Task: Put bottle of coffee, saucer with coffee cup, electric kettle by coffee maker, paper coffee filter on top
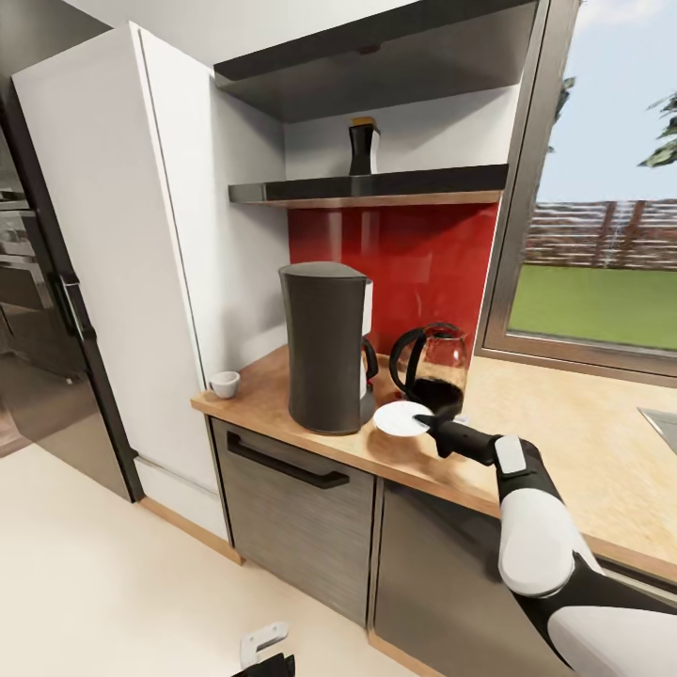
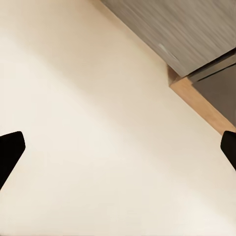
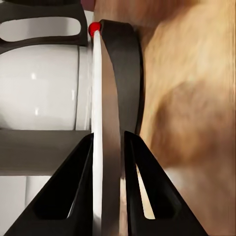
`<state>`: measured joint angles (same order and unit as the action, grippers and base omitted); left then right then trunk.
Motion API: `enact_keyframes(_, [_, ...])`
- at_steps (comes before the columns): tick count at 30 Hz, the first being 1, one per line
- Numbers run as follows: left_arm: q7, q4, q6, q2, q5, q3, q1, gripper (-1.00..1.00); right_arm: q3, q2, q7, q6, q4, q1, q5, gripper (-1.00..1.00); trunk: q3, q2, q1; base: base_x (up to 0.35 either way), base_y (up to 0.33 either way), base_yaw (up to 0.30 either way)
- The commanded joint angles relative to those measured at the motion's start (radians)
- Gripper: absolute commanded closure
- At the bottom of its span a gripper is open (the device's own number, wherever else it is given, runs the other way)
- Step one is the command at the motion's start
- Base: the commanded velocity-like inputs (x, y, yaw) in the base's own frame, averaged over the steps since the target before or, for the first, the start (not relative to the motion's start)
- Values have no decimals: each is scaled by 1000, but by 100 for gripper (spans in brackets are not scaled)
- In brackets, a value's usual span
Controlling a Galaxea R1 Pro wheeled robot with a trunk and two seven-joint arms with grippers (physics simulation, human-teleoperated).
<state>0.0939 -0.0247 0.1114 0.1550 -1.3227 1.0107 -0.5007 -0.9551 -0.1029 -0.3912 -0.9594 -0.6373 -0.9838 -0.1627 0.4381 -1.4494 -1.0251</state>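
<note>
Right jaws (image 1: 425,420) clench the white saucer (image 1: 401,418) edge-on just above the worktop (image 1: 564,442), between coffee maker (image 1: 325,346) and kettle (image 1: 434,369); left jaws (image 2: 118,152) gape over floor (image 2: 88,123).

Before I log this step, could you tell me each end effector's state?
Left end effector: open, holding nothing.
Right end effector: closed on the saucer.
</note>
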Motion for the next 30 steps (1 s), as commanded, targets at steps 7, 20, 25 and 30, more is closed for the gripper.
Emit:
enact_keyframes(7, [6, -1, 2, 0, -6, 8, -1, -100, -7, 4, -2, 109, 109, 2, -2, 100, 1, -1, 0, 0, 0, 0])
enact_keyframes(20, [6, 0, 2, 0, -6, 9, -1, -100, -4, 7, -5, 177, 153, 4, 0, 100, 1, -1, 0, 0, 0, 0])
enact_keyframes(25, [6, -1, 2, 1, -5, 9, -1, -100, -5, 9, -3, 196, 152, 5, 1, 100, 1, -1, 0, -8, -21, 0])
enact_keyframes(30, [6, -1, 2, 1, -4, 9, -1, -100, -4, 9, -3, 197, 152, 5, 2, 100, 1, -1, 0, -117, -38, 0])
